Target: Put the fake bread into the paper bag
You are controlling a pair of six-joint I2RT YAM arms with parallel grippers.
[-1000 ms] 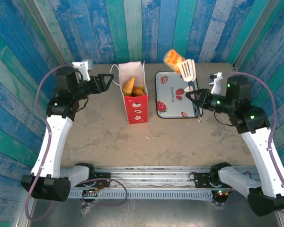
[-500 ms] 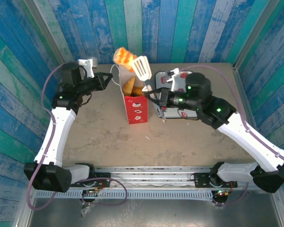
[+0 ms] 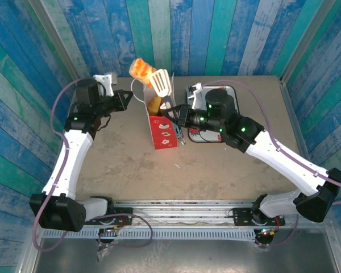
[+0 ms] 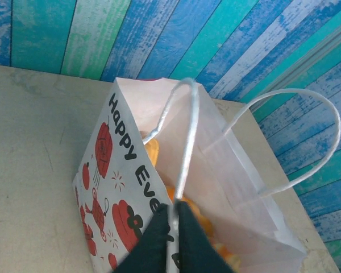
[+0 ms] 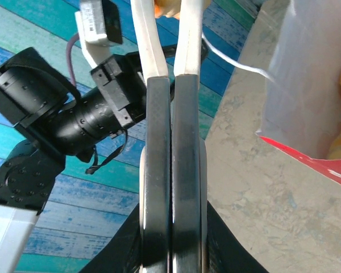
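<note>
**Figure. Delivery of one pastry to the bag, overhead and wrist views.** The bag [image 3: 163, 132] stood on the table at 12 o'clock from the arm bases, mouth upward. Several pieces of bread [image 3: 154, 104] already lay inside it.

The left gripper [image 4: 170, 227] reached in from 9 o'clock, and its jaws were pinched tight on one handle [image 4: 187, 131]. This grip presumably pulled the near wall outward, keeping the narrow mouth spread and the light bag from tipping. The second handle hung free at 3 o'clock in the left wrist view.

The right gripper [image 3: 174, 114] came from 3 o'clock, clenched on the two arms of a pair of tongs. The tips were raised above the bag's rim. An orange pastry [image 3: 141, 68] was pinched between the tongs' tips, seen at about 11 o'clock from the mouth. Because the pastry was held high, the views could not tell whether it sat directly over the opening.

Tongs were likely chosen because they pinch the pastry and release it when opened. The tray [image 3: 232, 91] lay at 3 o'clock of the bag, largely covered by the right arm. The remaining step, as judged, was to open the tongs over the mouth so the pastry dropped inside.
</note>
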